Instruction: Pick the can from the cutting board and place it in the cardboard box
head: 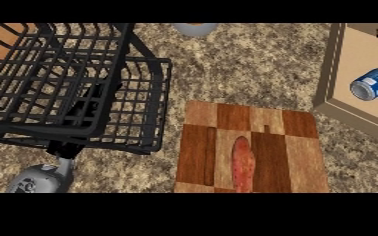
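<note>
Can (365,85) lies in cardboard box (330,60) at surface's (244,65) right edge; left hand (87,111) behind wire basket (125,45), grasp cannot be told.

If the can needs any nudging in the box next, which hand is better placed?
Right, probably. The can already lies in the box at the view's right edge. The left forearm is at lower left, left of the board. The right hand is out of view.
</note>
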Action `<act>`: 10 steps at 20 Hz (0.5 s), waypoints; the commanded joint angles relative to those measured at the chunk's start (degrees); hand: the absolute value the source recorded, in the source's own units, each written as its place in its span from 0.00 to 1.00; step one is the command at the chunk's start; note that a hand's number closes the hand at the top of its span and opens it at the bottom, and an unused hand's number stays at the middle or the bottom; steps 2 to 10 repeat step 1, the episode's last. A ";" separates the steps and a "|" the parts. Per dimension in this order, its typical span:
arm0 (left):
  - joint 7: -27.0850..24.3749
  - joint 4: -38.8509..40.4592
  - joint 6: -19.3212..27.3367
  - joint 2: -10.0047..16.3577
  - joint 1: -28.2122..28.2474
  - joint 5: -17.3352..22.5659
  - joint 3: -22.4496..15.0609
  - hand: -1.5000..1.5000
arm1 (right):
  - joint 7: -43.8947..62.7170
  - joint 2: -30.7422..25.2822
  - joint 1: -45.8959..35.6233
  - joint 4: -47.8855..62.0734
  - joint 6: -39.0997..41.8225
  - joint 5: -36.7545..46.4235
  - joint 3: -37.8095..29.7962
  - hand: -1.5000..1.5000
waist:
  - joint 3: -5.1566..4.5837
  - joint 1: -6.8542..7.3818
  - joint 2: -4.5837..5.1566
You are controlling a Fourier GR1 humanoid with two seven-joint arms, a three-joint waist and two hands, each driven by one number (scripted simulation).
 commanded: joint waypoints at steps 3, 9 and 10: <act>0.16 0.65 -0.81 -1.10 -2.96 -1.72 -2.64 0.50 | -3.38 2.02 -1.71 4.27 16.62 -7.59 -1.88 0.00 | 0.17 -0.92 0.51; 0.16 0.65 -0.81 -1.10 -2.96 -1.72 -2.64 0.50 | -3.38 2.02 -1.71 4.27 16.62 -7.59 -1.88 0.00 | 0.17 -0.92 0.51; 0.16 0.65 -0.81 -1.10 -2.96 -1.72 -2.64 0.50 | -3.38 2.02 -1.71 4.27 16.62 -7.59 -1.88 0.00 | 0.17 -0.92 0.51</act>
